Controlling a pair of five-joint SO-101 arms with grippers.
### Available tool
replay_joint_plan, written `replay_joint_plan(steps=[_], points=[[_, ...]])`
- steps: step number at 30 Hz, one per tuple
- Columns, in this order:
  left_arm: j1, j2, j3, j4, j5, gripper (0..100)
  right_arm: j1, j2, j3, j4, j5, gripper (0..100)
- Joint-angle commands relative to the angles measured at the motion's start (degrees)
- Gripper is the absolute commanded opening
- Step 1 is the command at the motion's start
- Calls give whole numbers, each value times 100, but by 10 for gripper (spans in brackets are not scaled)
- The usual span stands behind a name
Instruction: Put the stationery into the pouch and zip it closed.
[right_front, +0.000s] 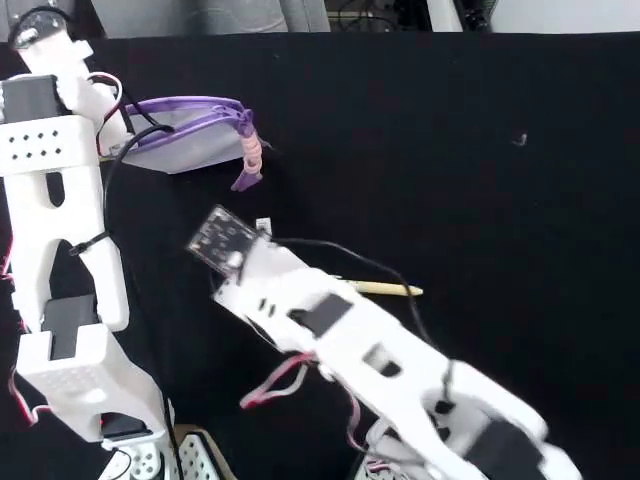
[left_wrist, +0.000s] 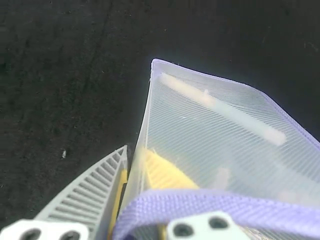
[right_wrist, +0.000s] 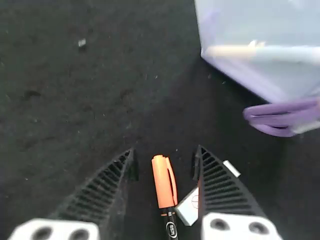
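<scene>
Pouch (right_front: 185, 150) is held far-left above a black table (right_front: 480, 250), grey curtain (right_front: 200, 15) behind.

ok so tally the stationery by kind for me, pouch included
pouch: 1
orange marker: 1
white eraser: 1
pale yellow pencil: 1
white pen inside the pouch: 1
total: 5
A yellow shape low in the pouch is too unclear to count.

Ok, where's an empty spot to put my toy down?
The right side of the black table, past the pencil, is bare. It's crowded on the left, around the pouch and the right tool, open over the orange marker.
</scene>
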Motion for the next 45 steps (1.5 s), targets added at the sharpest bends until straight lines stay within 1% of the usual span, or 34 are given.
replay_joint_plan(steps=[1,5,8,11,14,20,25,28,30,34,37,40,45], points=[[-242,-79,-31,-35,35,29,114,1279,-971,-158,114,173],[-242,-79,-22,-35,35,29,422,2123,-1560,-149,114,173],[-242,-79,-22,-35,35,29,501,2536,-1886,-44,114,173],[-242,-79,-22,-35,35,29,448,2870,-2360,545,158,173],[-233,-79,-22,-35,35,29,316,3222,-2862,1160,378,173],[-224,-79,-13,-35,35,29,316,3705,-3556,1829,431,173],[-198,-79,-13,-35,35,29,334,4163,-4382,2857,448,173],[-198,-79,-13,-35,35,29,316,4708,-5077,3578,712,172],[-198,-79,-4,-35,35,29,334,5068,-5631,4079,738,143],[-198,-79,-4,-35,35,29,352,5745,-6607,4914,782,9],[-198,-79,-4,-35,35,29,360,6114,-7143,5336,782,27],[-198,-79,-4,-35,35,29,536,6202,-7407,5512,791,10],[-198,-79,-4,-35,35,29,1116,5727,-7442,5512,756,11]])
